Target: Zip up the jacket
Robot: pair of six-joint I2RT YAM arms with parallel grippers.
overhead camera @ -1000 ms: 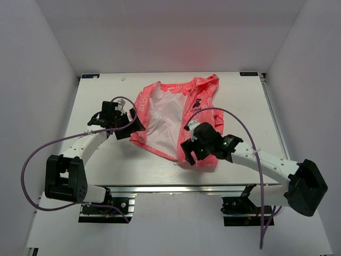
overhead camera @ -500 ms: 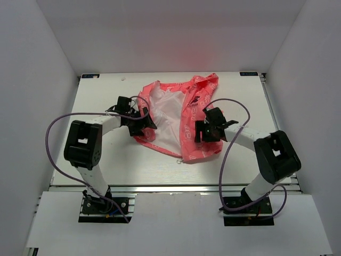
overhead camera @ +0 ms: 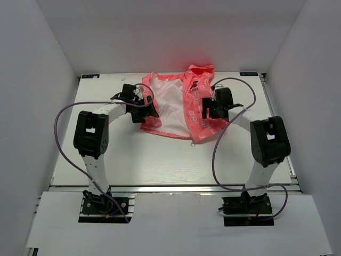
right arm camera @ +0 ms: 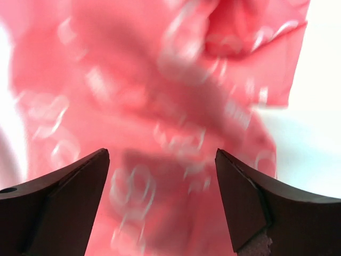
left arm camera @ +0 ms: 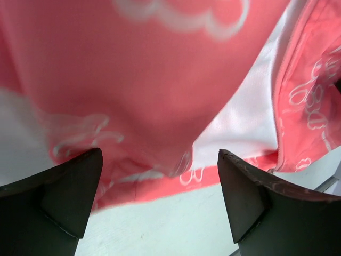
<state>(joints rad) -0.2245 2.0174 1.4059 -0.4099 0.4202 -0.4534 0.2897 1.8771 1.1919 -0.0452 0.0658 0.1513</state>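
Tools wide open at jacket

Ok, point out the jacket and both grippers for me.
jacket (overhead camera: 169, 109), top view, on its white lining.
left gripper (left arm camera: 160, 160), left wrist view, midway between its open fingertips.
right gripper (right arm camera: 162, 157), right wrist view, midway between its open fingertips.

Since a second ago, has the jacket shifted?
Yes. The jacket has slid toward the far edge of the table, its hem now farther from the near edge.
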